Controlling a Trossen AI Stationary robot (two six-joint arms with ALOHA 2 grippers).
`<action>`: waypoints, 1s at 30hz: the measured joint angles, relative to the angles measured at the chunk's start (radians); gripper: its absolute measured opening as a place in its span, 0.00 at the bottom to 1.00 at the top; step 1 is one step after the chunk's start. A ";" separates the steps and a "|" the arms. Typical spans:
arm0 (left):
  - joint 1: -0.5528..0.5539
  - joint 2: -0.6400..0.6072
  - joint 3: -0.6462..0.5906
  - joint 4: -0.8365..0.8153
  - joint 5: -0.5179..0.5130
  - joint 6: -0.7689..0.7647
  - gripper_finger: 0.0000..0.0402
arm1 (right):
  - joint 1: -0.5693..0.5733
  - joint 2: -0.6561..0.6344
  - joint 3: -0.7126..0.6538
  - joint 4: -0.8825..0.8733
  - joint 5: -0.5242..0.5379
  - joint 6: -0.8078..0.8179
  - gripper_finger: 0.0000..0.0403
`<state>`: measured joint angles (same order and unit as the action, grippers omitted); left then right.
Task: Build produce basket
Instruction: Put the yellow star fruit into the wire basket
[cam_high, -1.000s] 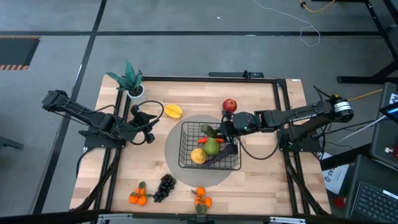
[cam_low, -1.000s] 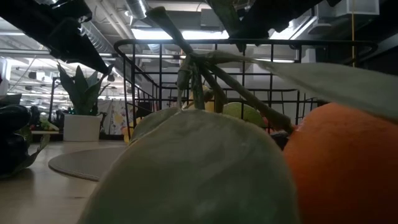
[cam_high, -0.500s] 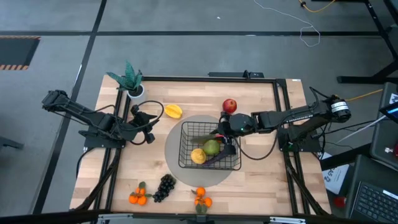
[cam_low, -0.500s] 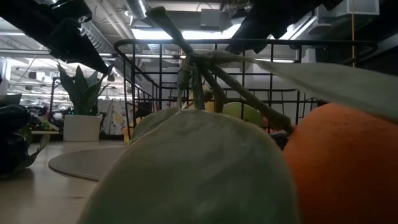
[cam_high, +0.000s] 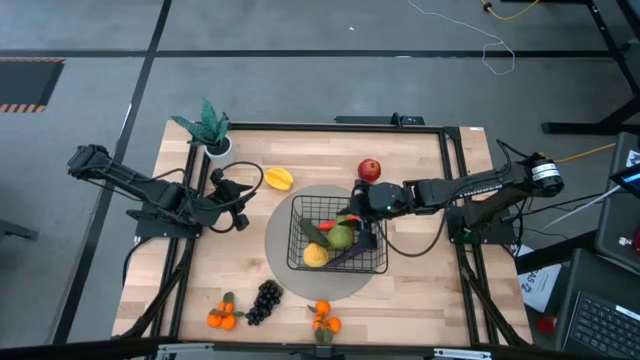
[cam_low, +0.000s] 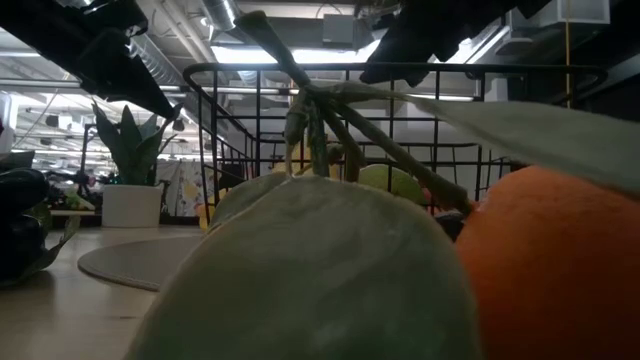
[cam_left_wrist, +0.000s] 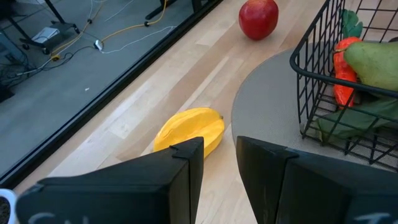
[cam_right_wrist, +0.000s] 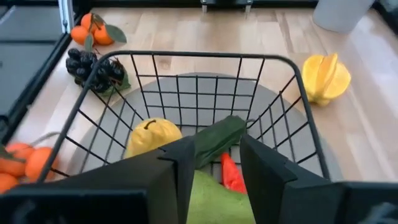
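Our right gripper (cam_high: 352, 217) hangs over the basket's (cam_high: 300, 262) right rim with its fingers parted and empty, pear (cam_high: 341, 237), carrot (cam_right_wrist: 231, 174), lemon (cam_high: 316, 255) and cucumber (cam_right_wrist: 219, 139) lying below, while the left gripper (cam_high: 243, 200) waits half open and empty beside the starfruit (cam_high: 279, 178). We judge these toys light and fairly stiff, the smooth round ones likely to roll. So we'd pinch the apple (cam_high: 369, 169) across its middle and the starfruit across its ridges.

A tangerine (cam_low: 560, 270) and its leaf (cam_low: 310, 270) hide the lower part of the basket (cam_low: 400, 120) in the low view.
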<state>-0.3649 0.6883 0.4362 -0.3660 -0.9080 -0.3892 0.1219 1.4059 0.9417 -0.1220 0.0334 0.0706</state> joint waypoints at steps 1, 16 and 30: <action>0.000 0.000 0.000 0.000 0.000 0.000 0.21 | 0.000 0.000 0.000 -0.001 0.000 0.023 0.28; 0.000 0.000 0.000 0.016 0.041 -0.044 0.21 | 0.002 -0.175 0.143 -0.317 -0.044 0.160 0.28; 0.000 0.000 0.000 0.024 0.090 -0.048 0.21 | 0.004 -0.324 0.146 -0.664 0.032 0.266 0.28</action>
<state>-0.3649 0.6880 0.4362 -0.3423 -0.8178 -0.4374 0.1257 1.0818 1.0874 -0.7861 0.0649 0.3363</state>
